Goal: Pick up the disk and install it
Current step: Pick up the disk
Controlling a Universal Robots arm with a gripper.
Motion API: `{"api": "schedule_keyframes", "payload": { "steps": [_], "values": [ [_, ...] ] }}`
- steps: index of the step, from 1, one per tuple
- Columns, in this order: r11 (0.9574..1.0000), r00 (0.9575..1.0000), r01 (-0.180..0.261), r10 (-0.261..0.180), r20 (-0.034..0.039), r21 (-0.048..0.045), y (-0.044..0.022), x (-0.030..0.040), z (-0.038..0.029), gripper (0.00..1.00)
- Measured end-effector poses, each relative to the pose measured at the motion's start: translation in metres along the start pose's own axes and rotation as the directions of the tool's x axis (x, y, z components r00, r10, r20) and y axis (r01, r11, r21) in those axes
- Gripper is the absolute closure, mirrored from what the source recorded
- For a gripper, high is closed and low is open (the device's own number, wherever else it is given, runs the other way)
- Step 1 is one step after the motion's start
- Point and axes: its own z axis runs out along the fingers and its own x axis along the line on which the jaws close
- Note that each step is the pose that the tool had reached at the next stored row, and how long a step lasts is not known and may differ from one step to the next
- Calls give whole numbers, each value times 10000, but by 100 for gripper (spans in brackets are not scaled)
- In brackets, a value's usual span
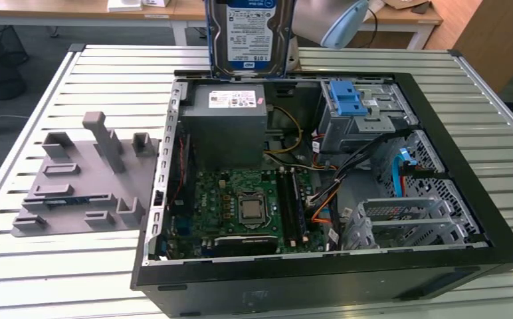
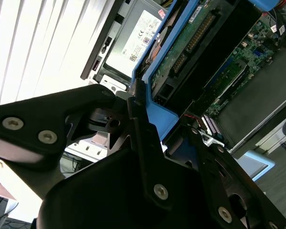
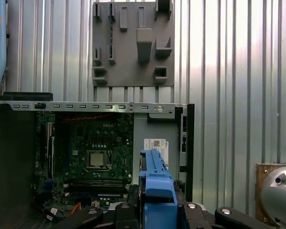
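Note:
The disk [image 1: 249, 36], a silver drive with a white-and-blue label in a blue carrier bracket, hangs upright above the far edge of the open computer case [image 1: 163, 199], over the grey power supply [image 1: 230, 109]. In both wrist views my gripper [image 2: 152, 124] is shut on the blue bracket [image 3: 157, 186], its black fingers [image 2: 86, 102] pressing either side. The disk's green circuit board [image 2: 190, 43] faces the second wrist camera. The case interior lies below the held disk.
Inside the case are a motherboard [image 1: 243, 203], a drive cage with a blue latch [image 1: 349, 100], an open metal bay [image 1: 407, 219] and loose cables. A grey fixture plate [image 1: 79, 179] lies on the slatted table at the exterior view's left.

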Motion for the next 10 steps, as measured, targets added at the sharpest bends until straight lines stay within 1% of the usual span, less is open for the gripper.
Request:
{"api": "schedule_keyframes", "payload": {
  "steps": [10],
  "values": [
    [10000, 10000, -1, 1, -1, 0, 0, 26, 0, 64]
  ]
}}
